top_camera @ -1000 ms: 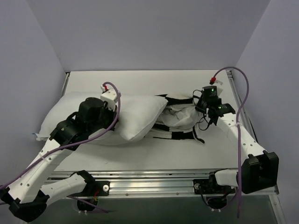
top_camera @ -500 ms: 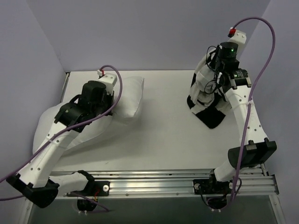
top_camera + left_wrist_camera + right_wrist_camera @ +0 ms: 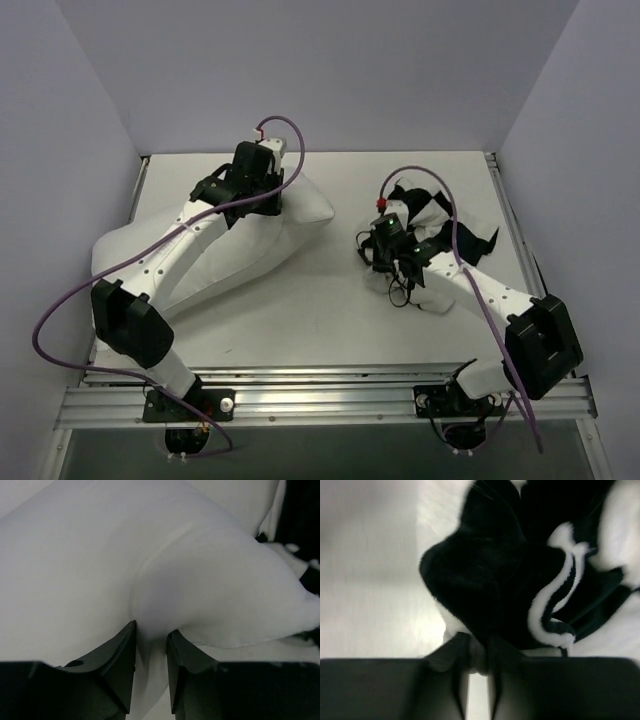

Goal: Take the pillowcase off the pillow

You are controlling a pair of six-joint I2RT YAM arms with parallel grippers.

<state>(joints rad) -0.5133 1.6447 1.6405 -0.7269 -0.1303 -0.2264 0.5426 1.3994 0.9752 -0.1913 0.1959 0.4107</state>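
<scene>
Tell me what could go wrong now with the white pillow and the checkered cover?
1. The left hand pinches a fold of the plump white stuffed pillow. If it pulls away while gripping, the pillow might drag along the table.
2. The right hand pinches the crumpled black-and-white checkered fabric pillowcase, which lies bunched beneath that arm. The cloth might catch on the arm and get carried along.
</scene>
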